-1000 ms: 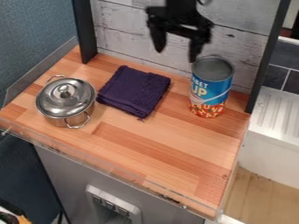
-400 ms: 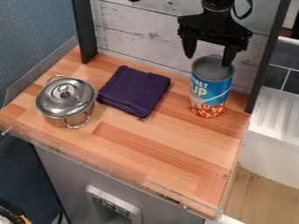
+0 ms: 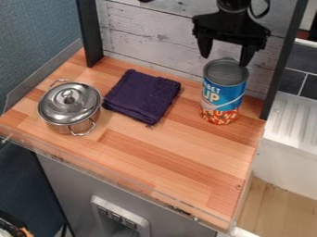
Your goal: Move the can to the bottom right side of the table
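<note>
One can point(image 3: 223, 92) beneath an open gripper point(image 3: 225, 55)

lidded metal pot point(image 3: 69, 104), left | folded purple cloth point(image 3: 141, 96), right of pot | plank-look backboard point(image 3: 148, 34), behind

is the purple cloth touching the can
Apart: the camera view shows bare wood of the table between the right edge of the purple cloth and the can.
</note>
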### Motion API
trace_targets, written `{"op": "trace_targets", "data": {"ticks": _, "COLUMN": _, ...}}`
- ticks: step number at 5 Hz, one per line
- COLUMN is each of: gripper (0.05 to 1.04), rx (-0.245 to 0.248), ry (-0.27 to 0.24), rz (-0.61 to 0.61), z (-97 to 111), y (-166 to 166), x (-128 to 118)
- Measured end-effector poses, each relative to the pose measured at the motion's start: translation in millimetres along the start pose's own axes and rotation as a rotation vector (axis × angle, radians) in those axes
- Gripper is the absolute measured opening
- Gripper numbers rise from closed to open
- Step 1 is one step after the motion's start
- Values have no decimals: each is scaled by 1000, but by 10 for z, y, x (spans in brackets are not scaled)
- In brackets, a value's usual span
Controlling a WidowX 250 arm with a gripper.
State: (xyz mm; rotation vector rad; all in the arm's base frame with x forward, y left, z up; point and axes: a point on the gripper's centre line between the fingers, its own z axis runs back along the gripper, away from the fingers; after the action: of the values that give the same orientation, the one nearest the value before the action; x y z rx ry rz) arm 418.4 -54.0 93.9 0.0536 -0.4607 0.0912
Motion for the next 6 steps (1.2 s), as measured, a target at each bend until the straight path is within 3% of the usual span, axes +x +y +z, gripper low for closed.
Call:
{"op": "trace_targets", "data": {"ticks": 1, "gripper": 1001, "rx": -4, "ry": -51, "rz": 20, "z": -9, "y": -7, "x": 79}}
{"op": "trace_targets", "data": {"ticks": 4, "gripper": 1001, "rx": -3, "ry": -81, "rz": 39, "z": -145, "y": -84, "x": 84}}
{"op": "trace_targets", "data": {"ticks": 6, "gripper": 1001, "rx": -2, "ry": 57, "rz": 10, "z": -294, "y": -53, "x": -347}}
